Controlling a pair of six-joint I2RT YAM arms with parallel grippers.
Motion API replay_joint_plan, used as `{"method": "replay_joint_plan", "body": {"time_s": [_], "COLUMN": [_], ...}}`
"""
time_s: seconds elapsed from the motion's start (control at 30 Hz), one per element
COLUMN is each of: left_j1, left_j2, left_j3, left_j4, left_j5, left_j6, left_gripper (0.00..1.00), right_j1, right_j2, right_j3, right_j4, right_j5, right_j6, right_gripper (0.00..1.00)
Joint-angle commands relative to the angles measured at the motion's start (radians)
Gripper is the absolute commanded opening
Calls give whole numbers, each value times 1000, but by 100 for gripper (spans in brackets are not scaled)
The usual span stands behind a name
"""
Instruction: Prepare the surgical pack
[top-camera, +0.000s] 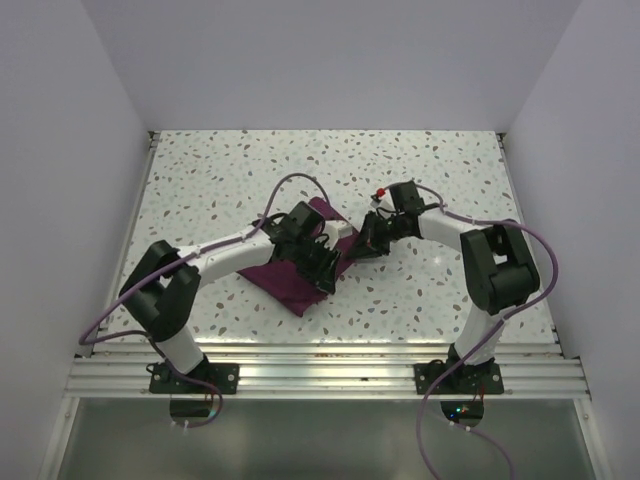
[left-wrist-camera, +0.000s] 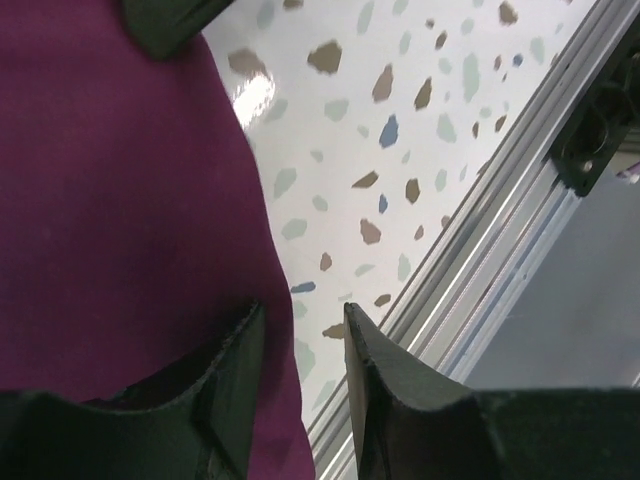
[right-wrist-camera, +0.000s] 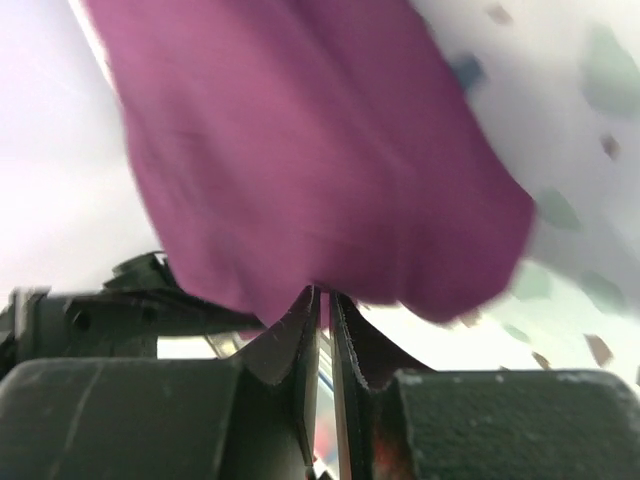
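The plum-purple cloth lies bunched and folded near the middle of the tabletop, a little toward the near edge, with both arms bent in over it. The left gripper hangs over the cloth's near-right edge with its fingers spread, one above the fabric and one above bare speckled tabletop. The right gripper, at the cloth's far-right corner, has its fingers pressed almost together, pinching a fold of the fabric.

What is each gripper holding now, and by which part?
The right gripper pinches the purple cloth by its edge between its fingers. The left gripper is open and holds nothing.
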Motion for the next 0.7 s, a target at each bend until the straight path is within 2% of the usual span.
{"method": "replay_joint_plan", "body": {"time_s": [0.0,0.1,0.2,0.47,0.67], "left_j1": [7,25,54,143,211], "left_j2": [25,67,91,84,117], "left_j3": [-75,-103,-100,-71,-31], "left_j4": [22,-15,-59,-139,-128], "left_j5": [40,-18,-101,-256,-288], "left_j6": [-17,-40,-51,-42,-6], "left_gripper": [39,34,33,35,39], "right_j1": [-25,-34,-44,-47,-48], "right_j2": [8,11,13,13,20], "right_j3": [-61,-88,-89,-55,30], "right_j4": [25,11,0,-26,-104], "right_j5": [-3,-2,0,-16,-13], "right_j6": [-44,-76,-86,-90,-126], "right_gripper": [13,12,12,12,12]}}
